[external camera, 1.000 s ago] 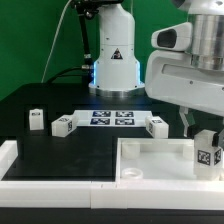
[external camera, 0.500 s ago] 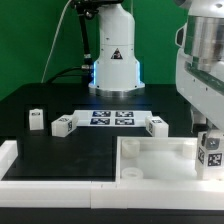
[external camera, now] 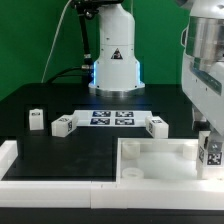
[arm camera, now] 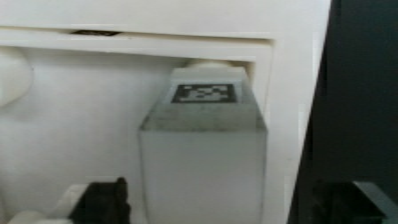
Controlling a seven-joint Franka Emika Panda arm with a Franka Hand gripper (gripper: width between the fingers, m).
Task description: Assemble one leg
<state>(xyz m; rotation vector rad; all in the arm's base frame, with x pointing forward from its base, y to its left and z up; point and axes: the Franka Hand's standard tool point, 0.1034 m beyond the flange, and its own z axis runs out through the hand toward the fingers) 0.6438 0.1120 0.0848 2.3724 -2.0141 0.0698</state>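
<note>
The leg [external camera: 212,150], a small white block with a black-and-white square tag on its face, is loose in the open claw [external camera: 211,140] at the exterior view's far right, where it stands upright on the right end of the large white panel [external camera: 150,162] lying at the front of the black table [external camera: 60,150]. In the wrist view the leg [arm camera: 203,130] runs straight out between the two dark fingers [arm camera: 107,200], its tagged end pointing at the panel [arm camera: 89,110] and close to the panel's raised rim. A low white wall [external camera: 8,155] stands along the front left edge of the table. Farther back, three more small tagged blocks sit apart on the table: one [external camera: 36,120] toward the left, one [external camera: 64,125] just left of the marker board [external camera: 112,118], and one [external camera: 157,125] just right of it. Behind the board rises the arm's white base [external camera: 114,55] with a black warning triangle, against a green backdrop [external camera: 30,40].
</note>
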